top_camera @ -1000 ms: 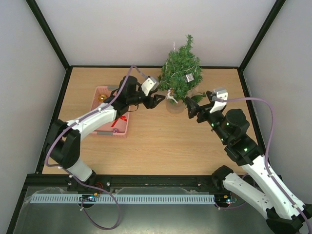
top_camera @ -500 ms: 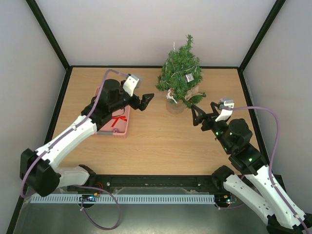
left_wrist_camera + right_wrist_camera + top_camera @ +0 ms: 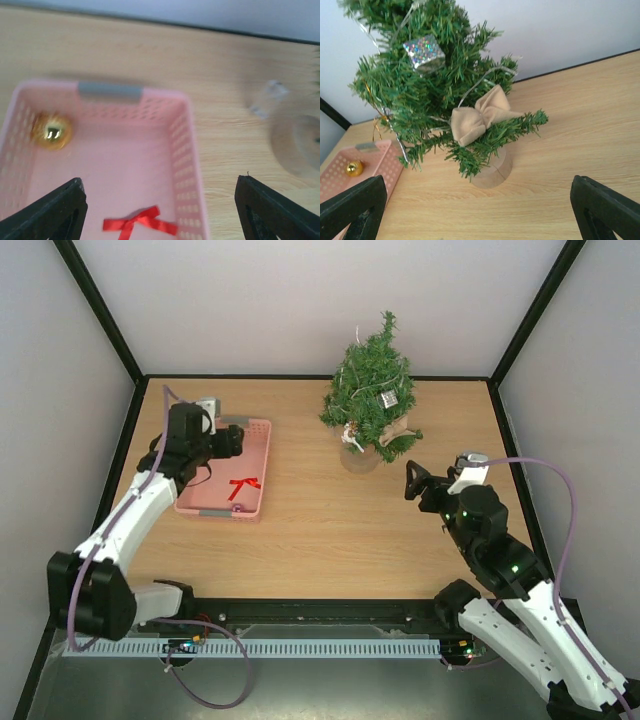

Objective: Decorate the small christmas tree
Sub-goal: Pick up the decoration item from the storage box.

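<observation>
The small christmas tree stands at the back middle of the table on a round pale base. It carries a silver gift box, a beige bow and a small ornament low on its left side. My left gripper hovers open over the pink basket. Its fingers straddle the basket's right wall above a red bow, and a gold ball lies in the far left corner. My right gripper is open and empty, apart from the tree on its left.
The basket has grey handles at both ends. Black frame posts and white walls close in the table on three sides. Bare wood lies between basket, tree and the arm bases.
My left gripper has drawn back from the tree's left side to above the basket, its jaws now wide. My right gripper has backed away from the tree toward the near right.
</observation>
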{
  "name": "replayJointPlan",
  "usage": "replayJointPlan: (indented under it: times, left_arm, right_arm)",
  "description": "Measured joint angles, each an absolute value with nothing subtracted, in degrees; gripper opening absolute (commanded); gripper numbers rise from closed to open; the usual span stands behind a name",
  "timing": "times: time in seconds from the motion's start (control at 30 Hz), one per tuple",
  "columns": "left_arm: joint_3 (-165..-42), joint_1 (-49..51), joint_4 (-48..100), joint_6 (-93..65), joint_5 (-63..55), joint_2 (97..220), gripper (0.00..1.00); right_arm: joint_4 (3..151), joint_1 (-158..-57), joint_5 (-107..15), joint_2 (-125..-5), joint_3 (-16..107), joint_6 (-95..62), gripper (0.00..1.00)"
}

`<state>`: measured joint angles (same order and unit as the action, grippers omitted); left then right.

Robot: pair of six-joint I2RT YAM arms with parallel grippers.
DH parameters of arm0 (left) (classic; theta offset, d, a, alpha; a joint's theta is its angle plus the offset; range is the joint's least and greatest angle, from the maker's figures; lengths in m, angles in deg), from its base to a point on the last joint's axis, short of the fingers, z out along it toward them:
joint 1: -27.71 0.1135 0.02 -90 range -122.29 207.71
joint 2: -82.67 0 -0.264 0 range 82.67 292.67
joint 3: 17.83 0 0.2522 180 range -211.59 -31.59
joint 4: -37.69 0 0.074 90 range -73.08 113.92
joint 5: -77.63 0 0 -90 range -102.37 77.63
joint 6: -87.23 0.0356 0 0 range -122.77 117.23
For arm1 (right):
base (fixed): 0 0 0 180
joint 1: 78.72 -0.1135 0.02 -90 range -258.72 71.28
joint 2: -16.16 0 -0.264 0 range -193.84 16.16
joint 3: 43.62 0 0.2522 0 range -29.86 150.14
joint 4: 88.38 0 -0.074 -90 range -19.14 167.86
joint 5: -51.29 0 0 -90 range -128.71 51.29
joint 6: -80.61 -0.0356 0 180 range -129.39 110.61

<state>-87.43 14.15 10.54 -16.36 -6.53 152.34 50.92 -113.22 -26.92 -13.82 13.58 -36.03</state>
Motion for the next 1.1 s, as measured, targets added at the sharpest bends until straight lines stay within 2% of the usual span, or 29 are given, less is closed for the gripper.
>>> replayJointPlan:
  times: [0.07,0.17,0.43,0.6,0.97,1.1]
  left_arm:
    - [-87.25,17.27,8.96,-17.64,-6.33,155.68,0.7]
    - [-86.79,20.02,7.39,-19.37,-7.1,160.65,0.65]
    - [-88.76,20.61,5.07,-19.92,-8.6,171.62,0.6]
    - [-89.31,18.43,0.85,-20.03,-6.64,173.28,0.59]
    - [-90.79,12.83,-9.86,-21.21,-5.67,174.55,0.44]
    - [-90.79,12.64,-12.57,-21.36,-6.83,174.55,0.46]
  right_arm:
    - [50.92,-113.22,-26.11,-12.51,13.6,-36.42,0.98]
    - [50.94,-113.22,-25.6,-11.33,13.6,-36.44,0.98]
    - [51.16,-113.22,-27.44,-10.74,13.6,-35.2,0.98]
    - [51.99,-113.22,-29.04,-9.82,13.53,-34.69,0.98]
    - [53.17,-113.22,-32.86,-12.68,13.93,-34.48,0.98]
    - [53.56,-113.22,-33.71,-12.99,14.01,-34.5,0.98]
